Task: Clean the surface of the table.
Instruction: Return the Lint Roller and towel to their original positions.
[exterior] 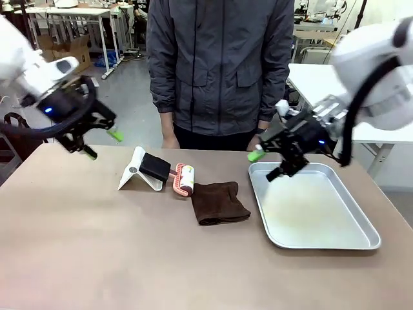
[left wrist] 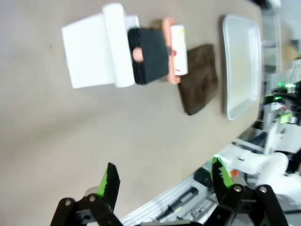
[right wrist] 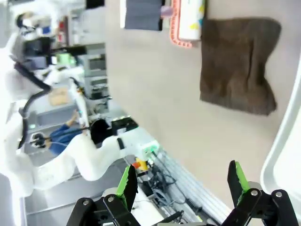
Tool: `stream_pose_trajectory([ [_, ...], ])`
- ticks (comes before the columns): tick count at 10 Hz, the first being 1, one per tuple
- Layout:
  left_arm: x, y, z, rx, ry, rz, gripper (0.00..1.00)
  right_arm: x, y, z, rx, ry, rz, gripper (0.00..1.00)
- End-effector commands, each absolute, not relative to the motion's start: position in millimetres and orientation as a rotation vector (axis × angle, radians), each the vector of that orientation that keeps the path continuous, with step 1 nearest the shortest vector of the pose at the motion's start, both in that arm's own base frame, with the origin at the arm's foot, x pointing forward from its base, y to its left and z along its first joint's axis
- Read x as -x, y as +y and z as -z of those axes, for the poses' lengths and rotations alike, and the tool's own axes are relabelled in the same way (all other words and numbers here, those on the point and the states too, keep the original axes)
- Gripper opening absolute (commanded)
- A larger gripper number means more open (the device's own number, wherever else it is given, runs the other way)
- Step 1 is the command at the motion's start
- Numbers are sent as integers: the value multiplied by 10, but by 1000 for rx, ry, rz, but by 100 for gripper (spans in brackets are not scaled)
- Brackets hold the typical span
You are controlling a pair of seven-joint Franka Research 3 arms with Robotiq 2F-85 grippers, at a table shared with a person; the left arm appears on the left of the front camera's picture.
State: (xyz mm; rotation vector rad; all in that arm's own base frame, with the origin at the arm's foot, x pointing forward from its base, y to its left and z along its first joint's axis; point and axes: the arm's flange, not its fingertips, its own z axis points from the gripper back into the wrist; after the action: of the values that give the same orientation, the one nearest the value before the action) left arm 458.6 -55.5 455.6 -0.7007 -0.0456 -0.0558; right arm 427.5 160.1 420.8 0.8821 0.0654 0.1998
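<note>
Worktop (exterior: 97, 258): I see it spanning the frame, stiff, smooth, matte.
Cloth (exterior: 219, 201): centre, soft, light; I'd pinch its 12 o'clock edge.
Left gripper (exterior: 102, 143): jaws apart, empty.
Right gripper (exterior: 266, 165): jaws apart, empty.

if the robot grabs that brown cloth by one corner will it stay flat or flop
The brown cloth would probably flop: it lies folded and rumpled on the table, so it looks soft, not stiff. It seems thin and likely light. Pushed instead, it may bunch up rather than slide toward the metal tray.
</note>
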Motion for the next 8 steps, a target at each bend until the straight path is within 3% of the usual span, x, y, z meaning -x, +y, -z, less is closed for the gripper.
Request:
stream_pose_trajectory([
  [1,-4357,-159,-4241,893,-164,7,100,-3982,1117,-4039,-1030,-5,-141,100],
  [5,-4776,488,-3734,1197,-312,-177,100,-3665,326,-3705,-1177,-165,113,100],
  [7,-4976,678,-3518,1244,-376,-277,100,-3593,194,-3518,-1169,-296,267,100],
  [8,-5112,701,-3426,1326,-287,-266,100,-3886,154,-3784,-1148,-129,162,100],
])
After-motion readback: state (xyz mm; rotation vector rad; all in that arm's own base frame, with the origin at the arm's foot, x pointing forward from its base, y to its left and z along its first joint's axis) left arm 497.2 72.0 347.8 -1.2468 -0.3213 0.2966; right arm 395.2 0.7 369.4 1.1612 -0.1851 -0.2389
